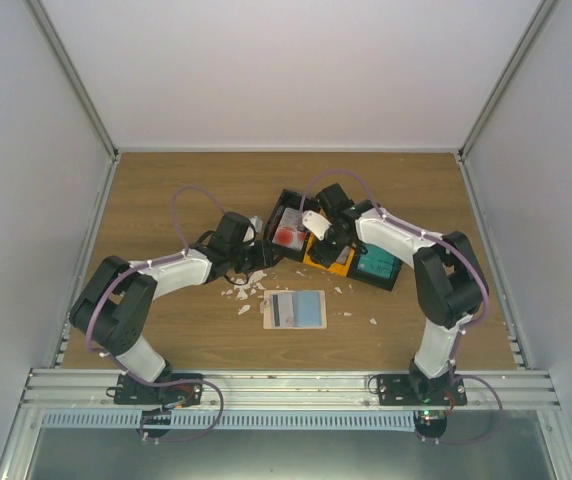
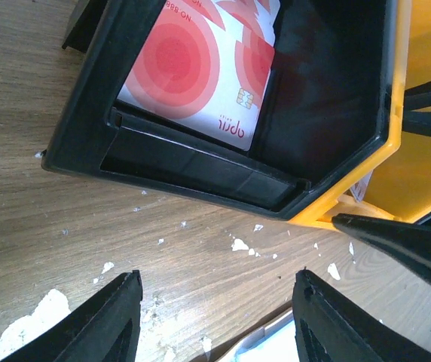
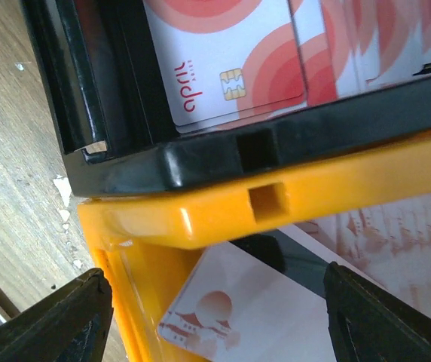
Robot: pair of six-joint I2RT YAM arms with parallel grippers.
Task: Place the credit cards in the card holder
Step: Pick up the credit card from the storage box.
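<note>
Black jaws of the right gripper [image 3: 214, 305] stand apart, empty, over the orange bin [image 3: 200, 215]. Pale card [image 3: 246, 332] lies right beneath, inside the bin, long axis unclear. Red-marked cards [image 3: 230, 60] sit in the black bin [image 3: 200, 162] touching the orange one. Left gripper [image 2: 215, 309] is also spread and empty, farther off.

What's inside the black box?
The black box holds white cards with red circles, overlapping one another. Whatever lies beneath them, and the box's floor there, is covered.
</note>
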